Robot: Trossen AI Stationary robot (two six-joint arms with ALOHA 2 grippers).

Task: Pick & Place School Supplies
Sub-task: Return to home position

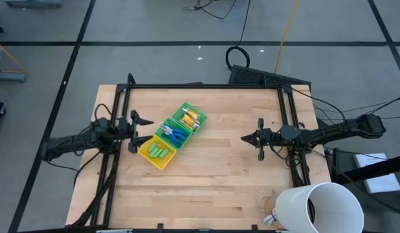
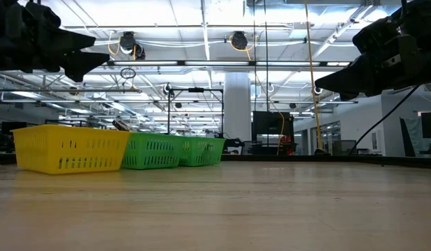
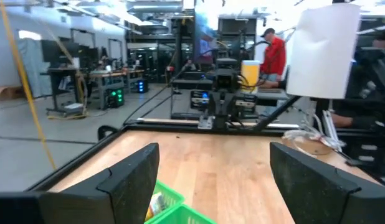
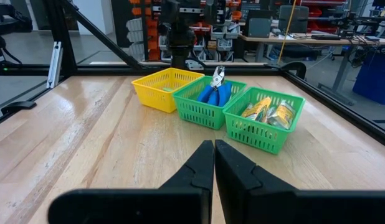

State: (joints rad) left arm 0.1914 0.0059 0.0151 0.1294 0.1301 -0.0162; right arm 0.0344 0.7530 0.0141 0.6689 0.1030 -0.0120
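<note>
Overhead, the green erasers [image 1: 158,153] lie in the yellow bin [image 1: 145,155], probably light and rubbery, best pinched mid-length; the low view hides them; wrist views show the left gripper [image 3: 214,163] spread, the right gripper [image 4: 214,148] closed

In the row of mesh bins, the seven o'clock bin [image 4: 156,96] is coloured yellow, the middle bin [image 4: 202,111] and the one o'clock bin [image 4: 258,134] green. Light-green erasers [image 1: 159,152], blue-handled tools [image 4: 214,93] and yellow-orange pieces [image 4: 267,112] are contained. The table [image 1: 219,175] is pale, plank-striped wood.
</note>
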